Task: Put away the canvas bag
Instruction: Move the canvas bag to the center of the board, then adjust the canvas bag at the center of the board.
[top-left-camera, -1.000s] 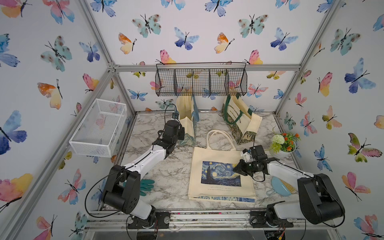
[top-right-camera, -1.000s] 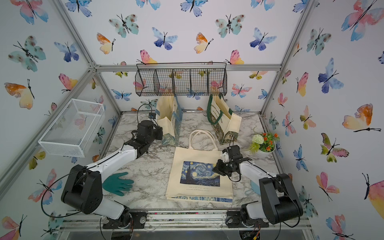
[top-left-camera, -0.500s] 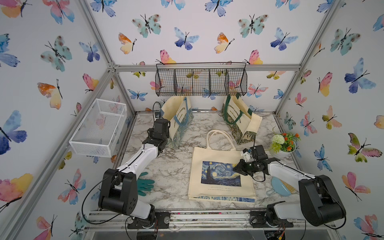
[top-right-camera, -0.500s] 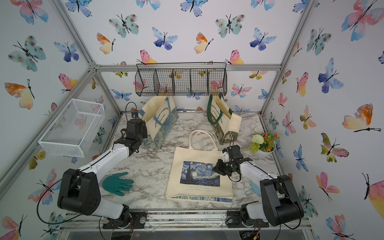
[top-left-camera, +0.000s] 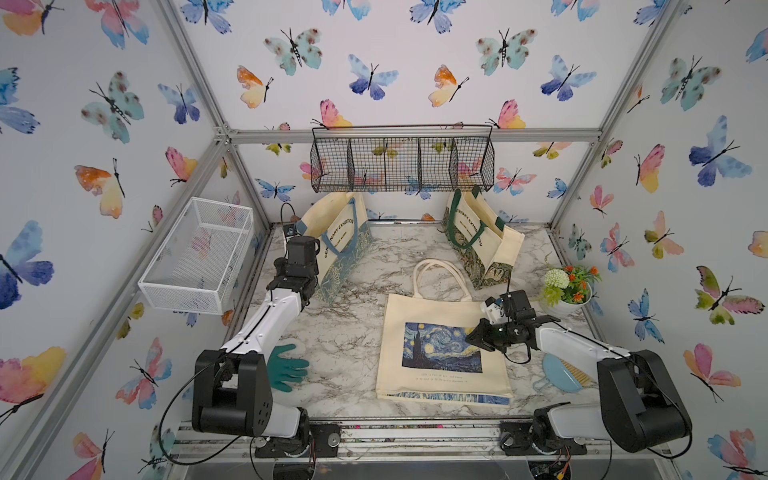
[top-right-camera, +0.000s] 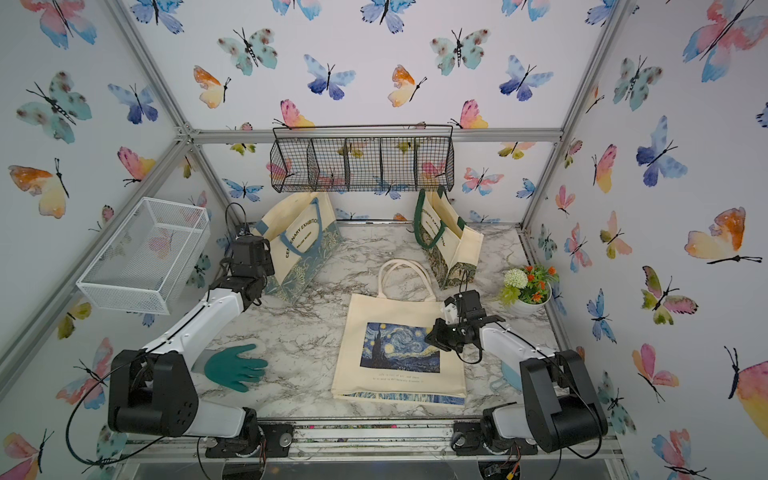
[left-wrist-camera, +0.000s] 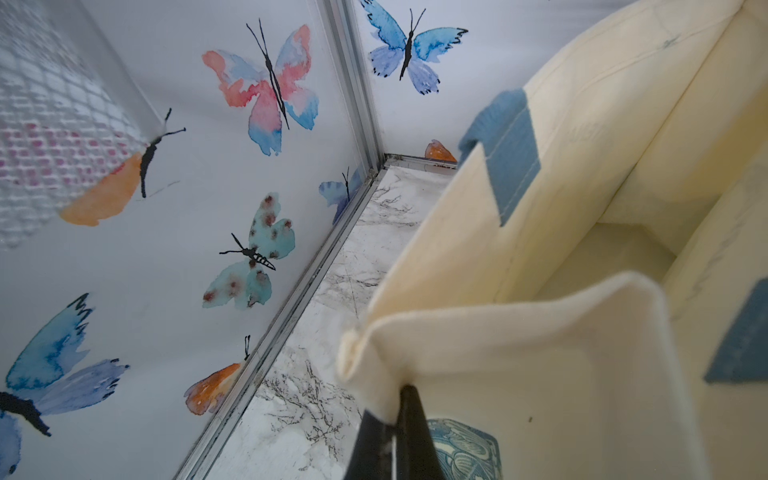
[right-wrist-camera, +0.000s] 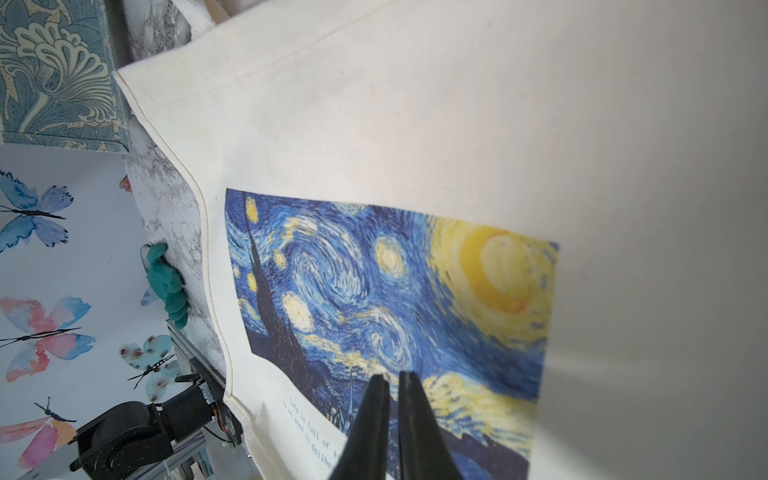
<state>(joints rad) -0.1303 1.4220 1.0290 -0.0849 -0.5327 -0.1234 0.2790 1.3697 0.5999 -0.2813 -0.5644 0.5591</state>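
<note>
1. Pale blue scoop (top-left-camera: 559, 374): largely under the right arm in the top right view (exact kind unclear).
2. Green glove (top-left-camera: 286, 368): cuff hidden beneath the left arm.
3. White mesh basket (left-wrist-camera: 50, 124): blurred and cropped in the left wrist view.
4. Canvas bag (top-left-camera: 436, 309): caption lines too small to read from above.
5. Blue-handled tote (left-wrist-camera: 540, 374): cropped in the left wrist view, as are the fingers of the left gripper (left-wrist-camera: 390, 409).

The left arm (top-left-camera: 270, 316) stretches along the worktop's (top-left-camera: 345, 336) left edge toward its back corner. The left gripper (left-wrist-camera: 395, 388) has its jaws pinched on the rim of the blue-handled tote (left-wrist-camera: 519, 374). The right arm (top-left-camera: 573, 340) lies low over the worktop's right side, with the jaws of the right gripper (right-wrist-camera: 392, 376) drawn together.
</note>
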